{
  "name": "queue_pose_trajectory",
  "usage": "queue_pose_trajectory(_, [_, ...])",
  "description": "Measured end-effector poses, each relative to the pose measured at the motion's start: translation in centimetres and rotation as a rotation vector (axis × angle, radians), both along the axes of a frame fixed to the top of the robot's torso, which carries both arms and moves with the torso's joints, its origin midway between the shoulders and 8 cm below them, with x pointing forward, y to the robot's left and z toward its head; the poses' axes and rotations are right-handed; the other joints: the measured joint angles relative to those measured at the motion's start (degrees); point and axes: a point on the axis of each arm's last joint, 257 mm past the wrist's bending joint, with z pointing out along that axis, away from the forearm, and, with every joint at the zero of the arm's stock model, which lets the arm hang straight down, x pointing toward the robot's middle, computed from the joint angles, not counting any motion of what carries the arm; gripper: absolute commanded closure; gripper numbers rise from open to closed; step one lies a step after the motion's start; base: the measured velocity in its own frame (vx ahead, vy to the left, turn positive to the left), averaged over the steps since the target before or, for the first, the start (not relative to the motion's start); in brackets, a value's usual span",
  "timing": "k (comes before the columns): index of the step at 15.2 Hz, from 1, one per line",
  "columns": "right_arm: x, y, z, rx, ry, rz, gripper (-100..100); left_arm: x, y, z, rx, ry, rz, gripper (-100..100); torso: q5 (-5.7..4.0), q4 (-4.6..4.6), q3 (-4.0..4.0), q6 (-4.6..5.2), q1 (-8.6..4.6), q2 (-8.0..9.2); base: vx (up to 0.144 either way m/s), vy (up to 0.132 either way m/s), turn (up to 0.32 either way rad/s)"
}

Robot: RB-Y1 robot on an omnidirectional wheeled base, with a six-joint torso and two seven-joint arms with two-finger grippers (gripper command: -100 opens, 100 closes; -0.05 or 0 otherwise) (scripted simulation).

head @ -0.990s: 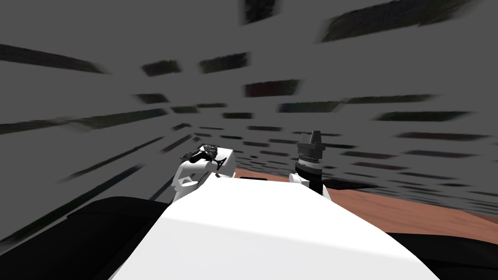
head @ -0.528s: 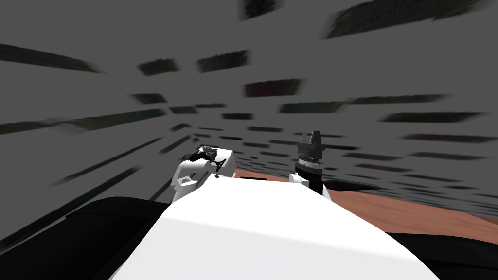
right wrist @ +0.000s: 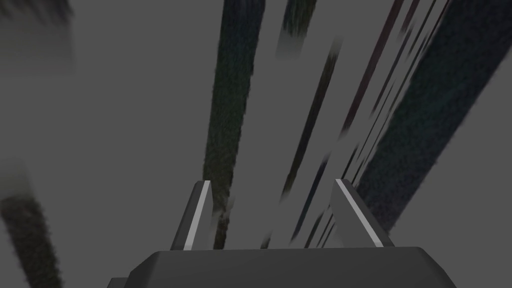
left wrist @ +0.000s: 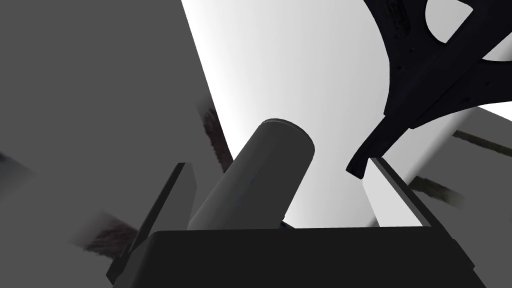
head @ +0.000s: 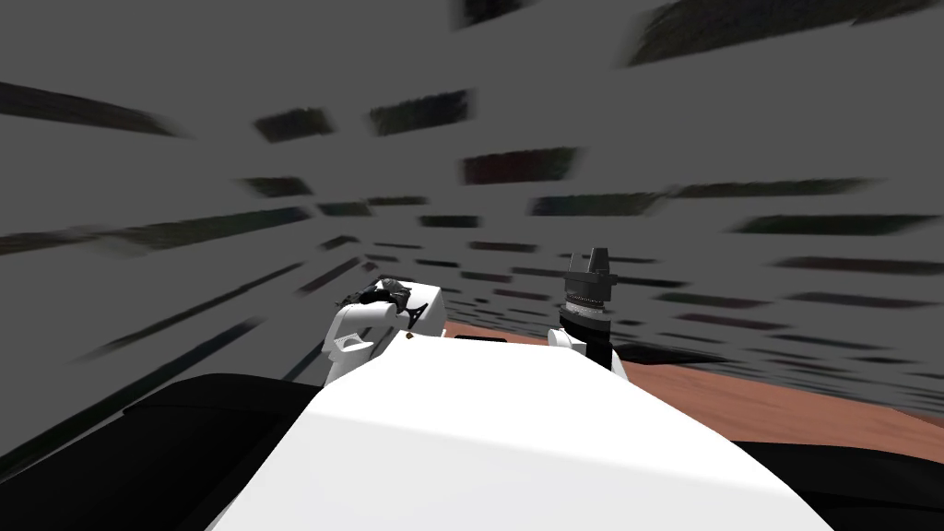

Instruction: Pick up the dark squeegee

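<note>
Standing wide open, the left gripper (left wrist: 277, 162) was seen gripping nothing; the dark squeegee (left wrist: 430, 65) (curved frame) was found beside one fingertip.

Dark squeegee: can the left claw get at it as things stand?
Probably yes. The left claw is open, and a grey cylinder, perhaps the handle, lies between its fingers. The dark squeegee sits just off one fingertip, with nothing between them.

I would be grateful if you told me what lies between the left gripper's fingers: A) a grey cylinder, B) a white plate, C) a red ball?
A: a grey cylinder rises from the gripper's body between the left gripper's open fingers.
</note>
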Motion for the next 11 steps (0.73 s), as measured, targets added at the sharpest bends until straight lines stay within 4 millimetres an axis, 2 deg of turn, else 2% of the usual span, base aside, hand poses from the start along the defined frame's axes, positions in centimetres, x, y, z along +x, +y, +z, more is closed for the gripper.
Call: queue_pose_trajectory(11, [0.0, 0.0, 0.0, 0.000, 0.000, 0.000, 0, -4.0, 0.0, -2.5, -0.052, 0.181, 0.046, -100, 0.00, 0.00, -0.01, 0.00, 0.00, -0.01, 0.028, 0.000, 0.002])
